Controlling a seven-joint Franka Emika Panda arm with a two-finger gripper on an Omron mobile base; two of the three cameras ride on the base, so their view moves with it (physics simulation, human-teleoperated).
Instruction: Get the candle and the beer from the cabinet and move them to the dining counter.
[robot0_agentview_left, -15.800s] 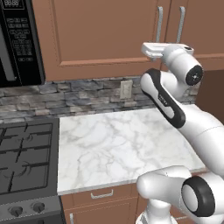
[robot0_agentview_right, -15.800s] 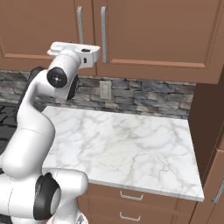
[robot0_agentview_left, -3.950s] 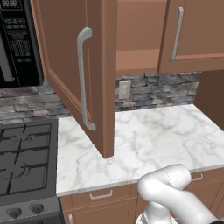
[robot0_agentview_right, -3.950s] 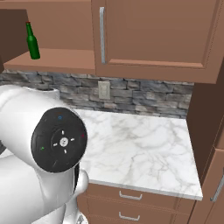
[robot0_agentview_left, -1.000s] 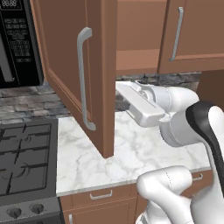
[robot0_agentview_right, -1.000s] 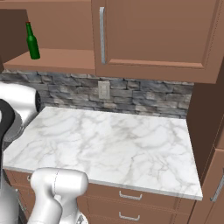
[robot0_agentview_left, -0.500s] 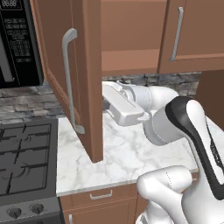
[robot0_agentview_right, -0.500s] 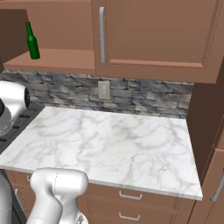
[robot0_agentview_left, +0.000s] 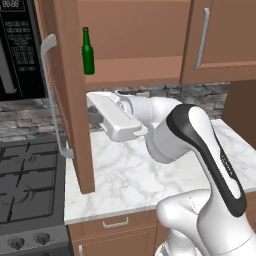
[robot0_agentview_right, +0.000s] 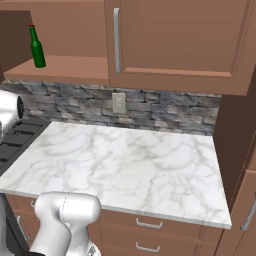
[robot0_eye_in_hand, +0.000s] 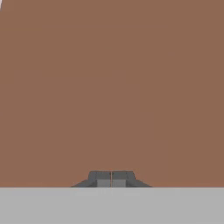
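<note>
Beer (robot0_agentview_left: 88, 52) upright on the shelf of the open cabinet (robot0_agentview_left: 135, 35), near its left door (robot0_agentview_left: 67, 90). Gripper (robot0_eye_in_hand: 111, 177) pressed together, empty, nose against brown wood. Likely pushing the door wide; next, must pull back, spread, rise to the bottle. Below, marble worktop (robot0_agentview_right: 125, 160), stone backsplash, stove at left.

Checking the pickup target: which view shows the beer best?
The left base view: the beer stands upright on the open cabinet's shelf, closer and larger. The right base view shows it smaller, at the far left. The hand view faces brown wood.
</note>
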